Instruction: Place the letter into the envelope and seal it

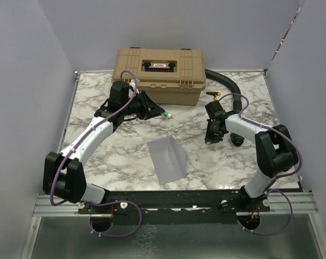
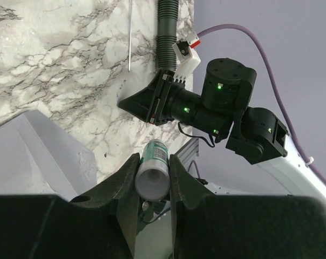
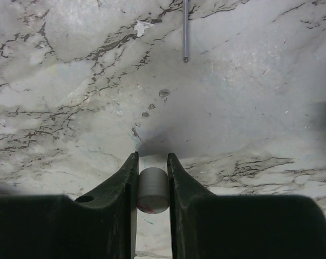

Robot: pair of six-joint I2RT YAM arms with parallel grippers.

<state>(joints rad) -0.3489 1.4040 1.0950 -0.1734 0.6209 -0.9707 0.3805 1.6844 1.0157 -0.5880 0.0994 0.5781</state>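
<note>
So the envelope [image 1: 168, 159] is lying flat mid-table, between the two arms and near the front edge. I'm not seeing the letter anywhere, so I'm guessing it's already tucked inside, though I can't tell for sure. That leaves the sealing, and it looks like it's getting underway. The left gripper [image 2: 154, 162] is clamping a glue stick [image 2: 154, 174] with a white tube and green label, well back from the envelope. The right gripper [image 3: 152, 162] is pinching a small grey cylinder [image 3: 153, 190], probably the cap, and hovering over bare marble.

Around it, the marble table [image 1: 98, 156] is carrying a big tan case [image 1: 160, 73] at the back and a black hose [image 1: 228, 83] curling beside it. Nothing is blocking the envelope. The flap is looking slightly raised, so the gluing isn't done.
</note>
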